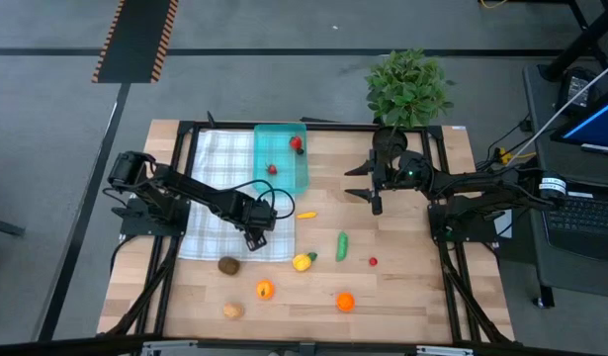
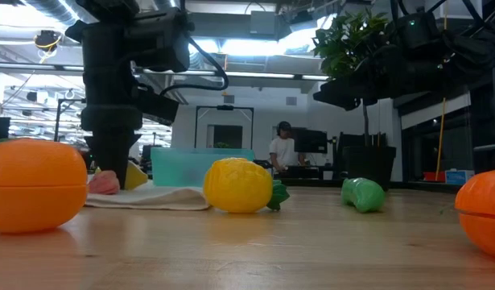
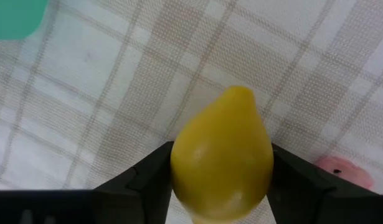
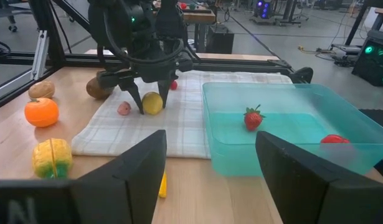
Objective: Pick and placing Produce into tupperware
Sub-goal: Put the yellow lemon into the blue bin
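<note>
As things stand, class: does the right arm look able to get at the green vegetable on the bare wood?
Probably yes. The green vegetable lies alone on the table, nothing over it, near the right gripper, which hangs open and empty. The left gripper is busy over the cloth.

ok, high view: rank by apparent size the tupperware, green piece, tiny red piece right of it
1. tupperware, by far the largest
2. green elongated piece
3. tiny red piece, smallest

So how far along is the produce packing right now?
Early: two red pieces, a strawberry among them, lie in the tupperware. The left tool brackets a yellow lemon on the cloth. About nine pieces remain outside. The right tool waits open beside the container.
</note>
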